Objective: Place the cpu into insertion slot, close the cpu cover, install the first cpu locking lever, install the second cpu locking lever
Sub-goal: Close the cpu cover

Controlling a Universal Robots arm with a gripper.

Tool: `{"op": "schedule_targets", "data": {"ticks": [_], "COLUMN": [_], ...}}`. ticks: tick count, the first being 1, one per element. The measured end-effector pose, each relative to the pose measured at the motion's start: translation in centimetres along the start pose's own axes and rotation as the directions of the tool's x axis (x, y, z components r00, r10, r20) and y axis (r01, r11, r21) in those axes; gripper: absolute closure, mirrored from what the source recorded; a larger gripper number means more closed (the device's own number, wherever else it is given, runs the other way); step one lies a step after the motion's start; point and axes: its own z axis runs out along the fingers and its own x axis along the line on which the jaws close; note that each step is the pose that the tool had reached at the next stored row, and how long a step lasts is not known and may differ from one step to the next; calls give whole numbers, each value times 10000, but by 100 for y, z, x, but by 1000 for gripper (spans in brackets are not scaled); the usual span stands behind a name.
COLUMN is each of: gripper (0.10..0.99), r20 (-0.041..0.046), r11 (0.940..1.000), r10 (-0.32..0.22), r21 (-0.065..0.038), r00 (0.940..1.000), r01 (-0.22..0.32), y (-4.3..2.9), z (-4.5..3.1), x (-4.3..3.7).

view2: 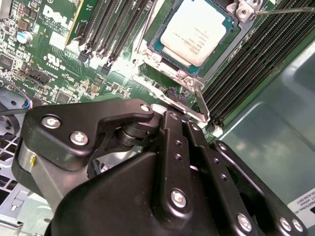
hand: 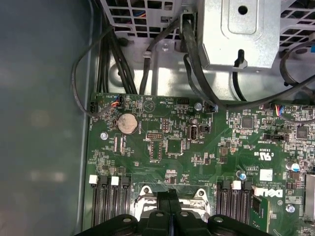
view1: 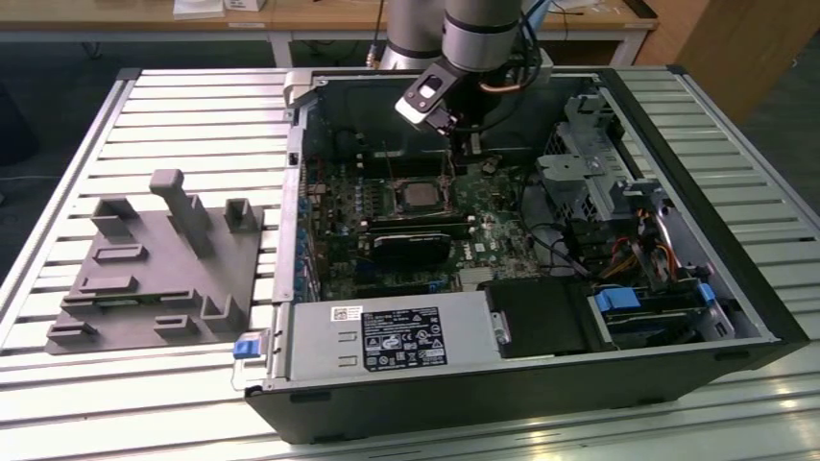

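The cpu (view2: 196,30), a small square chip with a pale metal top, lies flat in its socket on the green motherboard (hand: 162,142); the exterior view shows the cpu (view1: 421,195) mid-board inside the open computer case. The silver cpu cover (view2: 183,74) stands open beside it, leaving the chip uncovered. A thin metal locking lever (view2: 200,101) runs along one socket edge, and a second wire lever (view2: 290,9) shows at another corner. My gripper (view2: 178,118) is shut with nothing seen between its fingers, its tip right beside the first lever. In the exterior view my gripper (view1: 468,149) hangs just behind the socket.
Memory slots (view2: 123,24) flank the socket. A black card (view1: 410,245) lies in front of the cpu and a power supply (view1: 372,336) at the case front. Drive bays and cables (view1: 628,202) fill the exterior view's right. A grey fixture block (view1: 154,259) stands outside the case.
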Motion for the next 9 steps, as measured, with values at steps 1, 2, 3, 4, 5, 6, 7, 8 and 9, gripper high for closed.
{"op": "schedule_targets", "data": {"ticks": [1, 2, 3, 4, 5, 6, 7, 8, 9], "gripper": [980, 980, 980, 980, 980, 980, 980, 980, 980], "r20": [0, 1, 0, 0, 0, 0, 0, 0, 0], "r11": [10000, 10000, 10000, 10000, 10000, 10000, 10000, 10000, 10000], "r10": [0, 0, 1, 1, 0, -1, 0, 0, 0], "r21": [0, 0, 0, 0, 0, 0, 0, 0, 0], "r00": [10000, 10000, 10000, 10000, 10000, 10000, 10000, 10000, 10000], "r01": [0, 0, -1, -1, 0, 1, 0, 0, 0], "y": [-7, -13, -17, -19, -20, -21, -23, -26, -29], "z": [1, 1, 3, 4, 5, 7, 8, 9, 11], "x": [0, 0, 1, 0, 1, 1, 1, 1, 1]}}
